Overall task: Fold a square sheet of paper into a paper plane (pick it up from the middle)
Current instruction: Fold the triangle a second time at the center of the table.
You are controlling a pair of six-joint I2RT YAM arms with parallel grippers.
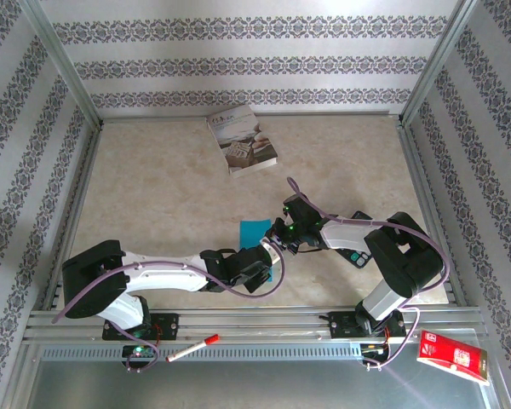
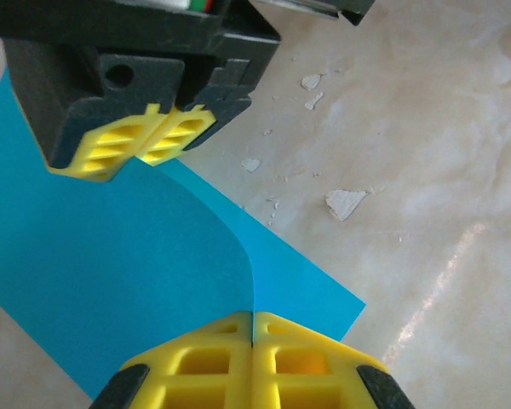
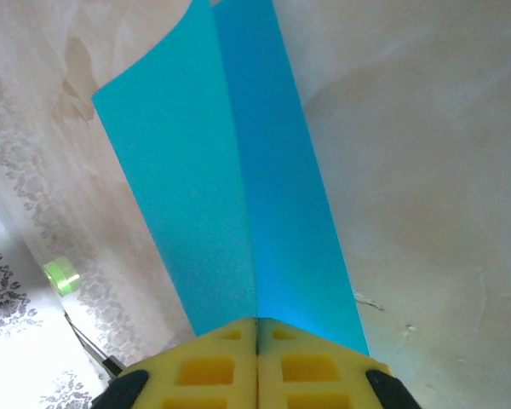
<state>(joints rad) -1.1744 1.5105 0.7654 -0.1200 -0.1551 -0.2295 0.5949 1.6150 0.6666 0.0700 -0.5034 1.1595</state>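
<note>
Left gripper [image 2: 252, 317], right gripper [image 3: 256, 324] both clamped on the square sheet of paper [image 2: 111, 256], nearside of the book [image 1: 242, 140]: 1 uneven tug could tear it

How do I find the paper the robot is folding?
Look near the middle of the beige table. The paper is there, pinched by the left gripper and the right gripper. It is plain teal-blue, unlike the grey-white printed book farther back.
</note>
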